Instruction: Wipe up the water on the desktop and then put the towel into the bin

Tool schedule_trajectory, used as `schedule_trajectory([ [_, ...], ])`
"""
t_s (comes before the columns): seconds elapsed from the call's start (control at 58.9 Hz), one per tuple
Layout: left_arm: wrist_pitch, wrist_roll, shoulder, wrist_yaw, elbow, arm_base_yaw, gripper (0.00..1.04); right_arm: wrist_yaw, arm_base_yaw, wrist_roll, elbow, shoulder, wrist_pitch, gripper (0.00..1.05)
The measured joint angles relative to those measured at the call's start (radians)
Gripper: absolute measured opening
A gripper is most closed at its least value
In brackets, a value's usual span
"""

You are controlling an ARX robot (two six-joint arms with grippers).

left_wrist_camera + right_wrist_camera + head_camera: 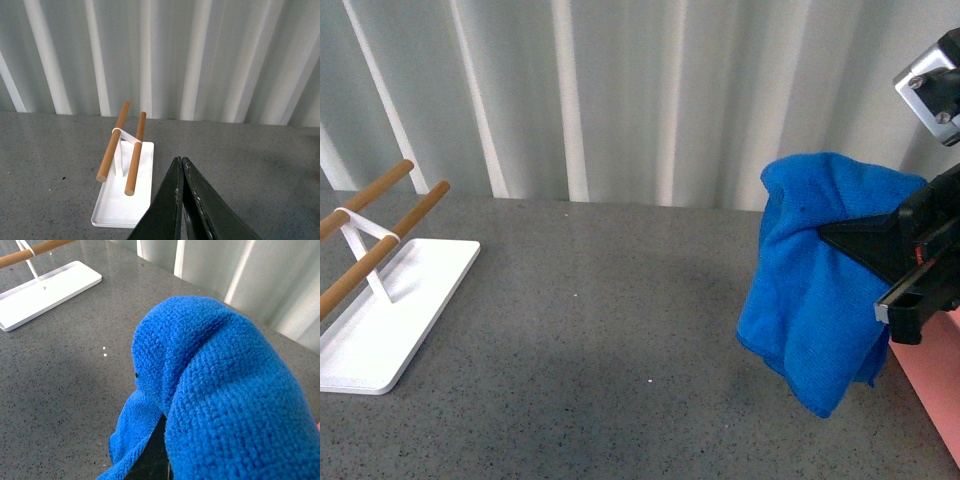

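The blue towel (pixel 815 285) hangs in the air at the right of the front view, above the dark grey desktop (pixel 600 330). My right gripper (pixel 835 232) is shut on the towel, which drapes over its jaws; in the right wrist view the towel (pixel 220 390) fills most of the picture and hides the fingers. A strip of the salmon-pink bin (pixel 935 385) shows at the right edge, just right of the hanging towel. My left gripper (pixel 181 161) is shut and empty, above the desktop (pixel 250 165), and is out of the front view.
A white flat rack base (pixel 380 320) with two wooden rods (pixel 380 215) stands at the left; it also shows in the left wrist view (pixel 122 195) and the right wrist view (pixel 45 292). A ribbed white wall (pixel 620 90) backs the table.
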Motion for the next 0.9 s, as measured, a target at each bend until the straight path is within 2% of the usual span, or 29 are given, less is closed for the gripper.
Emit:
schedule_trajectory([
  [0.102,-0.162,0.0,-0.134,0.0,0.0,0.0,0.04,0.007,0.014,0.003,0.035,0.028,0.0,0.05],
  [0.323,-0.171,-0.001,-0.165,0.0,0.0,0.0,0.05,0.039,0.025,0.014,0.119,0.064,-0.019,0.05],
  [0.391,-0.171,0.0,-0.165,0.0,0.0,0.0,0.2,0.06,0.035,0.045,0.16,0.101,-0.035,0.05],
  [0.577,-0.171,0.0,-0.165,0.0,0.0,0.0,0.51,0.101,0.098,0.113,0.245,0.23,-0.108,0.05],
  [0.662,-0.171,0.0,-0.165,0.0,0.0,0.0,0.72,0.158,0.145,0.156,0.329,0.343,-0.198,0.05],
  [0.764,-0.171,-0.001,-0.165,0.0,0.0,0.0,0.92,0.2,0.164,0.196,0.411,0.446,-0.295,0.05],
  [0.815,-0.171,0.0,-0.165,0.0,0.0,0.0,0.99,0.213,0.166,0.217,0.442,0.489,-0.334,0.05],
  [0.9,-0.171,0.0,-0.165,0.0,0.0,0.0,0.98,0.22,0.167,0.245,0.46,0.544,-0.364,0.05],
])
